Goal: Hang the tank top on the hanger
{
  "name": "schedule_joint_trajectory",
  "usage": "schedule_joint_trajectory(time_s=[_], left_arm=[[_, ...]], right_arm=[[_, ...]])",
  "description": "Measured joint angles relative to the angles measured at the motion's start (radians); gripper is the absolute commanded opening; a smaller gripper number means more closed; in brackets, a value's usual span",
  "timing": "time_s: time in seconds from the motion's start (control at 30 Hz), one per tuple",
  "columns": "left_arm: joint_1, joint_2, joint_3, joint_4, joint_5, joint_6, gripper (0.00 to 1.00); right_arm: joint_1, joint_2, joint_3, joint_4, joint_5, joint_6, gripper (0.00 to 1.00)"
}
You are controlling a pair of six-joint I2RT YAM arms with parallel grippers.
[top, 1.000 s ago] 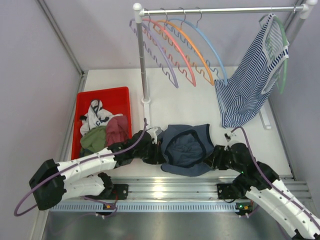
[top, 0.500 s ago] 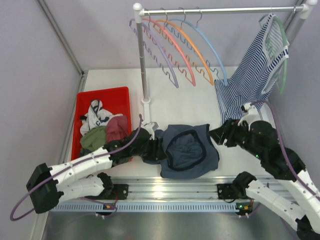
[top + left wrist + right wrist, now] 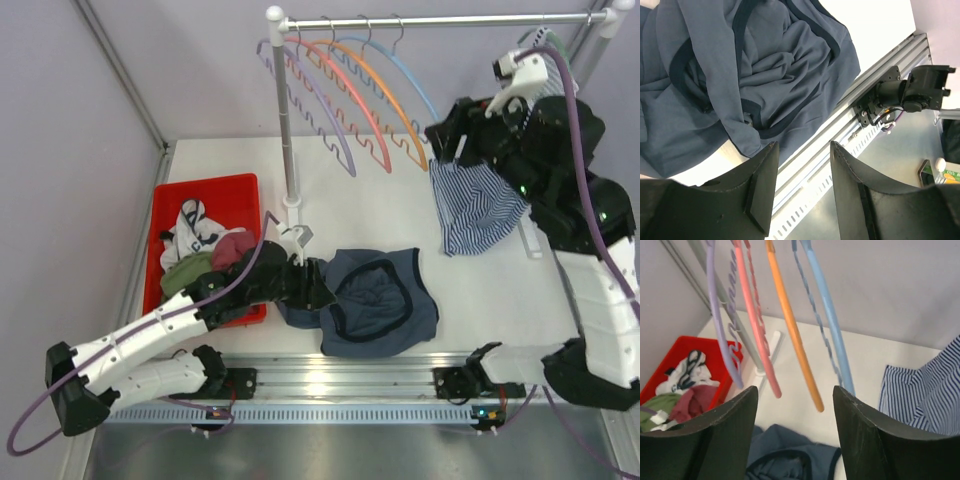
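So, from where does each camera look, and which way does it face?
Top external: above and behind the robot, looking down at the table; the left arm and right arm show.
Left wrist: low, facing the tank top; left tool open.
Right wrist: raised, facing the light-blue hanger; right tool open.
Shared: tank top, in all three.

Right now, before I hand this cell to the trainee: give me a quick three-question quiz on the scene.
1. True or false: the tank top hangs from the rail.
2. The right gripper is nearest to: A the red bin, B the light-blue hanger, C the tank top.
3. Fill in: the left gripper is beside the tank top, its jaws ____.
Key: 1 false; 2 B; 3 open.
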Motion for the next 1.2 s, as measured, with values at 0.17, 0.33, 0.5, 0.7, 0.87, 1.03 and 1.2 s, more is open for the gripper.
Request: schedule_joint_trajectory(time_s=[0.17,0.33,0.5,0.7,0.87,1.03,1.2], left_arm=[[0.000,-0.013,0.025,-0.032,0.000,0.025,0.51],[0.000,-0.018,0.054,-0.063,0.000,0.054,0.51],[0.000,-0.029,0.070,-0.067,0.000,0.079,0.52],[0.000,-0.041,0.072,-0.074,-0.001,0.105,0.52],[0.000,-0.041,0.072,-0.080,-0.001,0.111,0.52],[0.000,-0.040,0.074,-0.083,-0.002,0.113,0.52],[0.000,-0.040,0.076,-0.088,-0.005,0.116,0.52]], right_arm=[[-0.207,0.237,0.245,0.019,-0.197,-0.082,0.63],[-0.349,0.422,0.343,0.054,-0.409,-0.091,0.62],[-0.364,0.517,0.360,0.071,-0.507,-0.092,0.64],[-0.362,0.517,0.360,0.100,-0.555,-0.092,0.63],[-0.329,0.521,0.361,0.106,-0.529,-0.119,0.61],[-0.286,0.539,0.361,0.101,-0.474,-0.140,0.55],[-0.278,0.555,0.361,0.082,-0.422,-0.168,0.43]])
